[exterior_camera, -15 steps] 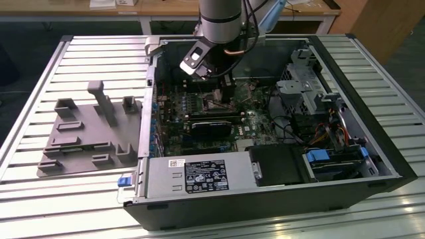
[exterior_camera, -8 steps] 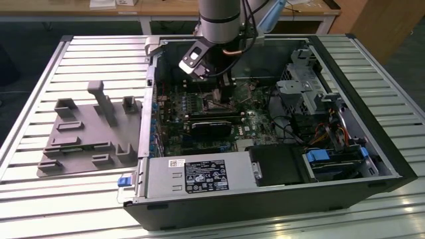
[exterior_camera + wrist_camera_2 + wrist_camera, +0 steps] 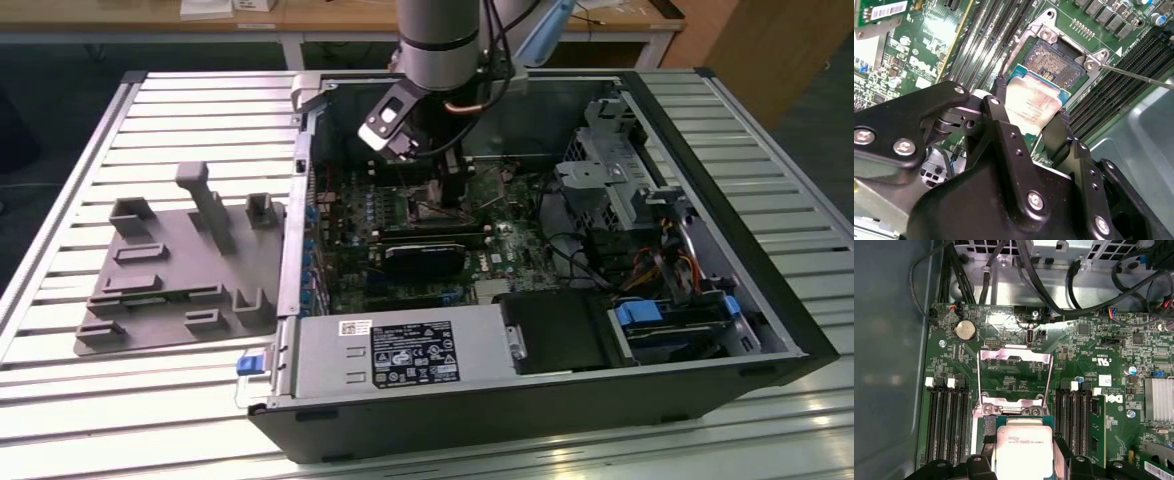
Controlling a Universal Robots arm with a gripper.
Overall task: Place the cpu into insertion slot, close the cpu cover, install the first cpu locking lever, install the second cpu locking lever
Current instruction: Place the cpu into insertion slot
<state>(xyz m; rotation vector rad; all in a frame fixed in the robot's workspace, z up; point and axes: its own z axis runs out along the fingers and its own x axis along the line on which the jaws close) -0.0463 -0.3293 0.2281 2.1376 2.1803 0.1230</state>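
Silver-grey metal tops the small flat square cpu (image 3: pixel 1035 109), pinched at two opposite edges in your black gripper (image 3: pixel 1032 100), close over the rim of the dark square metal-rimmed insertion slot (image 3: pixel 1061 62) mid-board. It's light, stiff, and likely fragile underneath: edges only. The thin silver windowed cpu cover (image 3: pixel 1014 355) stands open.

The black body of the gripper (image 3: pixel 1032 100) hid part of the cpu (image 3: pixel 1036 105), and in the exterior view the arm (image 3: pixel 434 40) pretty much blocked the insertion slot (image 3: pixel 1056 62).
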